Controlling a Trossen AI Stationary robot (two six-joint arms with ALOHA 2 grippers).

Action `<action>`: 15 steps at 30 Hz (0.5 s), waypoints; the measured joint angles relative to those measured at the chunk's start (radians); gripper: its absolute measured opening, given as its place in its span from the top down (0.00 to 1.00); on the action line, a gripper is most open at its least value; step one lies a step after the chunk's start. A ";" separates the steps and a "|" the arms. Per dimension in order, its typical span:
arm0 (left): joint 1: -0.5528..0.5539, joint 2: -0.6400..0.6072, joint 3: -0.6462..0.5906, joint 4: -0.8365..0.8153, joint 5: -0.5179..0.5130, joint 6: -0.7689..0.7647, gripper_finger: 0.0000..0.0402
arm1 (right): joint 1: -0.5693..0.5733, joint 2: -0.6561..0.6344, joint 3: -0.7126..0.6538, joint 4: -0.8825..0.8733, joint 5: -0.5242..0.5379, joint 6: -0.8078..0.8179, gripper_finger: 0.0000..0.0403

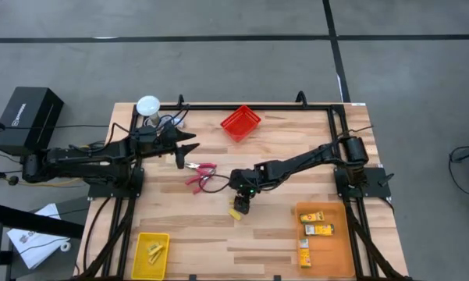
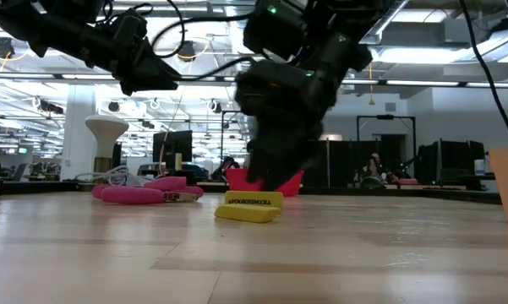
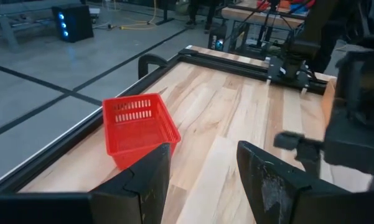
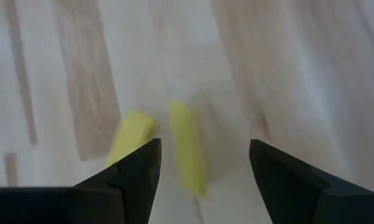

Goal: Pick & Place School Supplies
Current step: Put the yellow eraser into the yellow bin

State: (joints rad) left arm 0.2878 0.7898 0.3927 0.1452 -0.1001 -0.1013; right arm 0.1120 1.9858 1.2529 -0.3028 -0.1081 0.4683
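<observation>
Two small yellow pieces (image 4: pixel 188 149) lie on the wooden table near its middle, a small gap between them. My right gripper (image 1: pixel 241 205) hangs open just above them and slants down, its fingers (image 4: pixel 137 165) standing on either side of only one of them. Red-handled scissors (image 1: pixel 200 173) lie flat to the left of these pieces. My left gripper (image 1: pixel 189 148) is open and held level above the table's far left part, pointing toward the red bin (image 3: pixel 139 127).
The red bin (image 1: pixel 240 123) stands at the far edge. A yellow bin (image 1: pixel 140 265) with small yellow pieces sits near left. An orange bin (image 1: pixel 339 254) with small boxes (image 1: pixel 318 229) sits near right. A white round object (image 1: pixel 148 105) with cables is at the far left.
</observation>
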 joint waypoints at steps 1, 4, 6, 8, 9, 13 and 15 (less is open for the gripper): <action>0.000 0.000 0.000 0.000 0.000 0.000 0.55 | 0.000 0.013 0.005 0.025 -0.005 0.005 0.42; 0.000 0.000 0.000 -0.001 0.000 0.000 0.55 | 0.005 0.019 0.000 0.018 -0.030 0.011 0.42; 0.000 0.000 0.000 -0.002 0.000 0.000 0.55 | 0.004 0.016 0.003 0.032 -0.028 0.010 0.42; 0.000 0.000 0.000 -0.005 0.000 0.000 0.55 | 0.005 0.016 0.003 0.030 -0.027 0.006 0.42; 0.000 0.000 0.000 -0.008 0.000 0.000 0.55 | 0.005 0.017 0.003 0.024 -0.026 0.005 0.42; 0.000 0.000 0.000 -0.011 0.000 0.000 0.55 | 0.004 0.030 0.003 0.035 -0.025 -0.004 0.42; 0.000 0.000 0.000 -0.012 0.000 0.000 0.55 | 0.004 0.047 0.003 0.046 -0.025 -0.003 0.42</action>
State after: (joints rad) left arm 0.2878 0.7898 0.3927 0.1334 -0.0998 -0.1013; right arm 0.1162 2.0329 1.2558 -0.2567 -0.1327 0.4649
